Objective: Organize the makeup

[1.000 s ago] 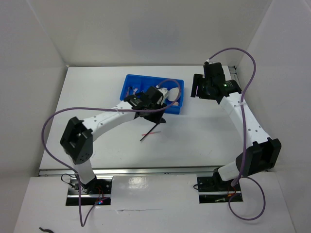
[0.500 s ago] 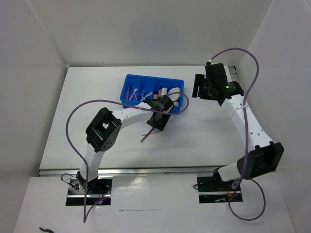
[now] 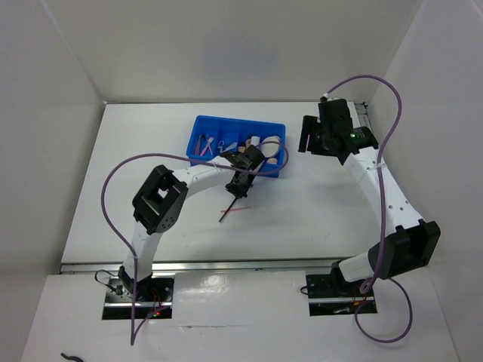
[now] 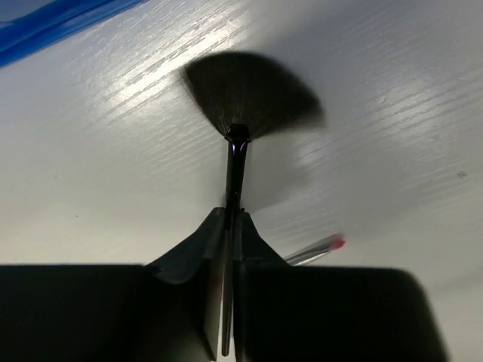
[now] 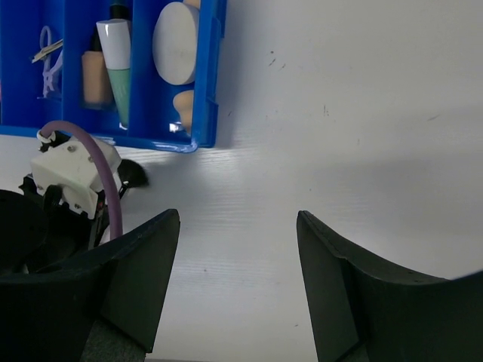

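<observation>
White table (image 3: 136, 188) inside a plain white-walled enclosure, arms mounted at the near edge. Item one: blue tray (image 5: 219, 75) at 12 o'clock of the table's middle. Its compartments already hold a beige bottle (image 5: 94, 75), mint-green tube (image 5: 117, 68), round cream puff (image 5: 177, 41) and peach sponge (image 5: 185, 105), with thin pale pieces in the compartment further toward 9 o'clock, too small to name. Item two: black brush (image 4: 253, 94), a fan type, outside the tray just at its 6 o'clock. The left gripper (image 4: 230, 219) is clenched on its slim handle. Whether the bristles are off the surface cannot be told. Item three: pink stick (image 4: 321, 245), loose on the table, crossing under the brush's handle. Right gripper (image 5: 235, 219) hangs at 3 o'clock of the tray, jaws spread and holding nothing. Assessment: most pieces appear filed; brush and stick remain to be placed. Hazards: the left arm's purple cable (image 3: 272, 167) loops across the tray, and the stick lies close to the gripped handle.
</observation>
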Robot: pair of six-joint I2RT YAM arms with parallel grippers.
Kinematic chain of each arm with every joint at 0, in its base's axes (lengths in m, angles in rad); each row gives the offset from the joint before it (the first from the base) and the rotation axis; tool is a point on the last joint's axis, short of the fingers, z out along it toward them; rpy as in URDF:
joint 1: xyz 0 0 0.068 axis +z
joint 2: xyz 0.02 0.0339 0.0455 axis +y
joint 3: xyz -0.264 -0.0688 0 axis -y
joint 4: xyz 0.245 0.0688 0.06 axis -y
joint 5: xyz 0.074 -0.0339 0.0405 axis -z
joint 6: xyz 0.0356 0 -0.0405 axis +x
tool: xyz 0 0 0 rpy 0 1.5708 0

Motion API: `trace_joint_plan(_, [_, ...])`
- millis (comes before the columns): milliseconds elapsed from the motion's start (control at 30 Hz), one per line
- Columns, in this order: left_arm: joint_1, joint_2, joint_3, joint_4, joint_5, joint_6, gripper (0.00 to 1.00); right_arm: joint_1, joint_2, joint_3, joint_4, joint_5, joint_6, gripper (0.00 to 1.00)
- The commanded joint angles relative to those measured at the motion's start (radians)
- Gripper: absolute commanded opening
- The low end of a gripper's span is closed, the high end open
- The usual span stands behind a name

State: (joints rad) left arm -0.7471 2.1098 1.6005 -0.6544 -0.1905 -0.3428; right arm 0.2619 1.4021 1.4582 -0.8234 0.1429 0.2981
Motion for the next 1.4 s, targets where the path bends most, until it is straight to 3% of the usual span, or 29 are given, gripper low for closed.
trace_joint_plan(0, [0.0, -0.066, -0.007, -0.007, 0.009, 0.042, 0.1, 0.007, -0.014, -0.009, 0.003, 0.011, 0.007, 0.71])
trace_joint_plan(100, [0.0, -0.106, -0.007, -0.007, 0.01, 0.051, 0.0, 0.007, -0.014, -0.009, 0.003, 0.011, 0.007, 0.71])
trace_joint_plan(433, [0.009, -0.252, 0.038, -0.143, -0.027, 0.021, 0.0, 0.007, -0.014, 0.014, -0.006, 0.011, -0.002, 0.71])
trace_joint_plan(567, [0.116, -0.275, 0.091, -0.166, -0.053, 0.005, 0.0, 0.007, 0.004, 0.025, -0.016, 0.011, -0.002, 0.71])
trace_joint_plan(700, [0.179, -0.231, 0.18, -0.168, 0.045, 0.047, 0.0, 0.007, 0.015, 0.034, -0.016, 0.001, -0.002, 0.71])
trace_joint_plan(833, [0.161, -0.208, 0.095, -0.136, 0.088, 0.07, 0.0, 0.007, 0.015, 0.025, -0.016, 0.011, -0.002, 0.71])
trace_joint_plan(967, [0.103, -0.243, -0.052, -0.068, 0.163, 0.067, 0.12, 0.007, 0.024, 0.025, -0.016, 0.011, -0.002, 0.71])
trace_joint_plan(1000, [0.077, -0.261, -0.1, -0.053, 0.172, 0.056, 0.23, 0.007, 0.024, 0.025, -0.016, 0.011, -0.002, 0.71])
trace_joint_plan(1100, [0.02, -0.261, -0.145, -0.03, 0.155, 0.047, 0.4, 0.007, 0.034, 0.025, -0.005, 0.011, -0.002, 0.71])
trace_joint_plan(1367, [-0.063, -0.198, -0.191, 0.012, 0.137, 0.016, 0.44, 0.007, 0.034, 0.025, -0.005, 0.011, -0.002, 0.71])
